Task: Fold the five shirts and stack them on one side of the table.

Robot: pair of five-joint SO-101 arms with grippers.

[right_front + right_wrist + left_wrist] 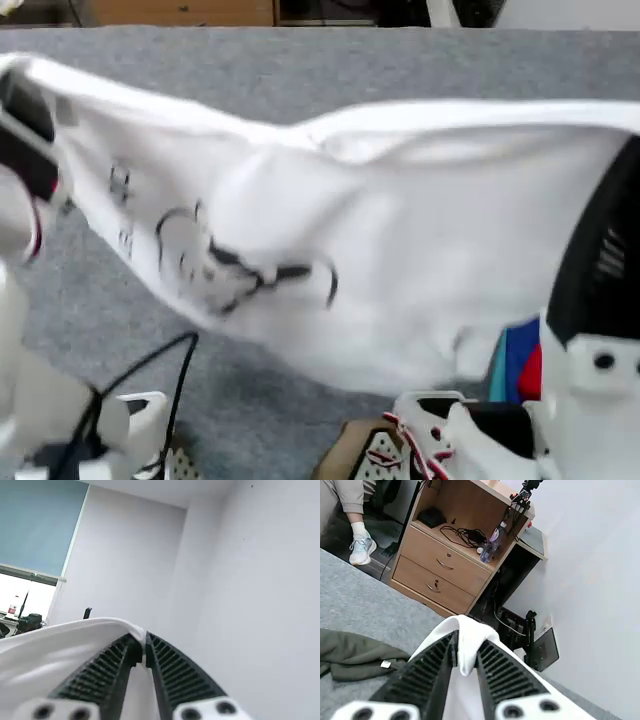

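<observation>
- High view: a white shirt point(400, 250) with a dark line drawing is being held up above the grey table point(300, 70). It is being stretched from the upper left of the frame to the right edge, with its top edge being pulled nearly taut and its body being let sag toward the lower centre.
- One arm point(25, 140) is being shown at the left edge by the shirt's corner, and another arm point(600, 270) at the right edge in front of the fabric. Which side each belongs to cannot be told from this view.
- A blue and red garment point(518, 365) is being partly covered by the shirt's hem at the lower right.
- A black cable point(150, 375) is being draped over the table at the lower left.
- Left wrist view: the left gripper point(465, 647) is being pressed closed on a fold of the white shirt point(467, 630), which is being squeezed between the ribbed black fingers point(427, 667).
- An olive-green garment point(355, 655) is being left crumpled on the table near that gripper, and a wooden drawer cabinet point(440, 575) is being shown beyond the table's edge.
- Right wrist view: the right gripper point(141, 650) is being clamped on the white shirt's edge point(65, 650), with the cloth being draped away to one side of the fingers.
</observation>
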